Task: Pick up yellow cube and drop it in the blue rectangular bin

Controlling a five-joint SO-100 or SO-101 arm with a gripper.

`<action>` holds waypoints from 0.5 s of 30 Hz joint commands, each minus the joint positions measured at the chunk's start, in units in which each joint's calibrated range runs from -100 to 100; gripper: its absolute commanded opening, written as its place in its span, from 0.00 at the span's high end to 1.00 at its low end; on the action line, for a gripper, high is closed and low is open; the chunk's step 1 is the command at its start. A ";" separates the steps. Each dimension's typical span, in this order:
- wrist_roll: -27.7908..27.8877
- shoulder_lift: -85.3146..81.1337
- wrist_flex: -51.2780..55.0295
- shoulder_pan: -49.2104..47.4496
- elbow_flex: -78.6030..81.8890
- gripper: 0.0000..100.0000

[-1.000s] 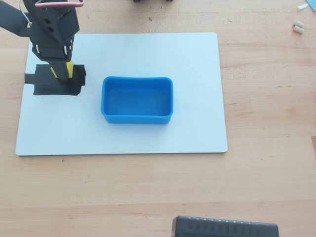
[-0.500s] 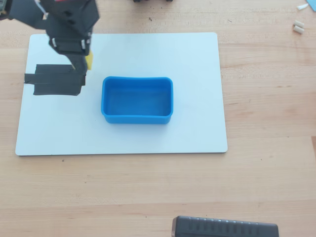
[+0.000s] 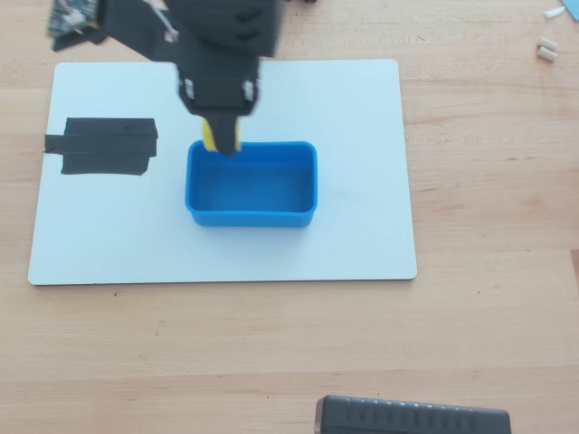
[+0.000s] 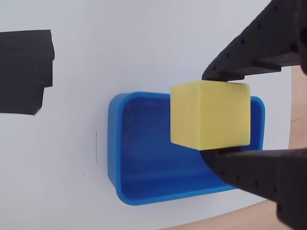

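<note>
My gripper (image 4: 211,115) is shut on the yellow cube (image 4: 210,114), one black finger above it and one below it in the wrist view. It holds the cube in the air over the blue rectangular bin (image 4: 144,163), which looks empty. In the overhead view the gripper (image 3: 220,136) hangs over the bin's far left rim, and only a sliver of the yellow cube (image 3: 210,136) shows under the black arm. The blue bin (image 3: 251,185) stands near the middle of a white board (image 3: 362,163).
A black tape patch (image 3: 101,146) lies on the board left of the bin; it also shows in the wrist view (image 4: 24,72). A black ridged object (image 3: 412,416) sits at the near table edge. Small white bits (image 3: 546,50) lie at the far right on the wooden table.
</note>
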 commanded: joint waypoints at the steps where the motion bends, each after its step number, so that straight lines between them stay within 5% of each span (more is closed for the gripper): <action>1: -1.12 -4.02 -5.83 -2.24 -0.46 0.93; 10: -0.88 -5.14 -18.63 -3.27 12.63 0.92; 15: -0.68 -4.95 -19.29 -3.70 14.27 0.73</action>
